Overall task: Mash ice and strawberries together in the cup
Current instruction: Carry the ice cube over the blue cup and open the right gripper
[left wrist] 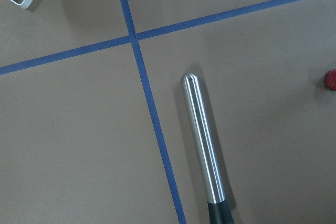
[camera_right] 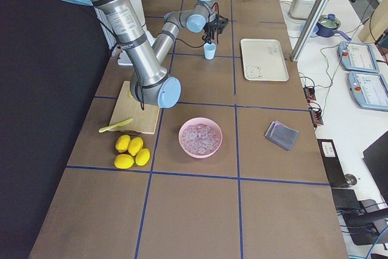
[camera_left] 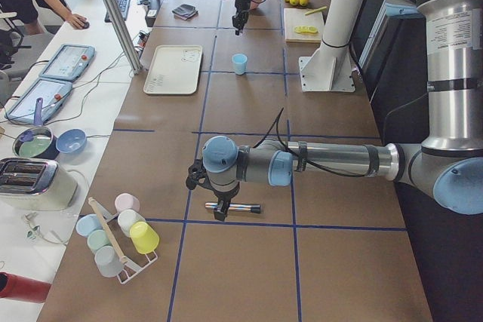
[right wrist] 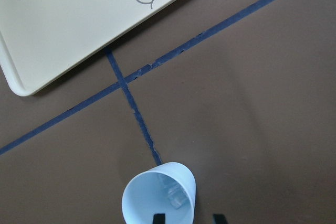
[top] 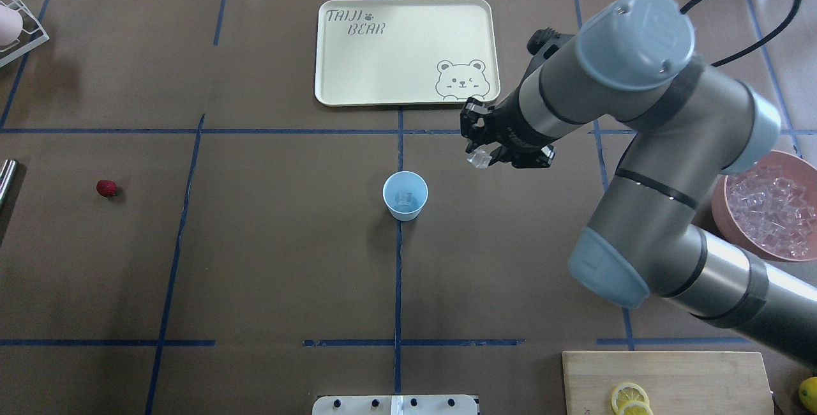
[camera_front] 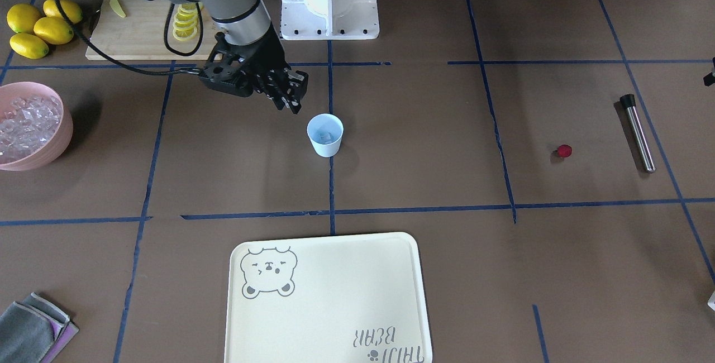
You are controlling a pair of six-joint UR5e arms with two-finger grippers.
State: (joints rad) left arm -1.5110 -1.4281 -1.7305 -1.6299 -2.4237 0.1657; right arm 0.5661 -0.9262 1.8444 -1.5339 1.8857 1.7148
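Note:
The pale blue cup (top: 404, 195) stands upright at the table's middle with an ice cube (top: 404, 198) inside; it also shows in the right wrist view (right wrist: 159, 195). My right gripper (top: 479, 150) hovers just beyond and to the right of the cup, shut on a clear ice cube (top: 477, 159). The small red strawberry (top: 106, 188) lies alone on the table far left. My left gripper (camera_left: 219, 215) hangs over a steel muddler (left wrist: 205, 145) next to the strawberry (left wrist: 331, 80); I cannot tell whether it is open or shut.
A pink bowl (top: 722, 193) full of ice sits at the right. A cream bear tray (top: 405, 51) lies beyond the cup. Cutting board (camera_front: 139, 36) with lemon slices, whole lemons (camera_front: 39, 28), a grey cloth (camera_front: 33, 329) and a cup rack (camera_left: 117, 235) stand around the edges.

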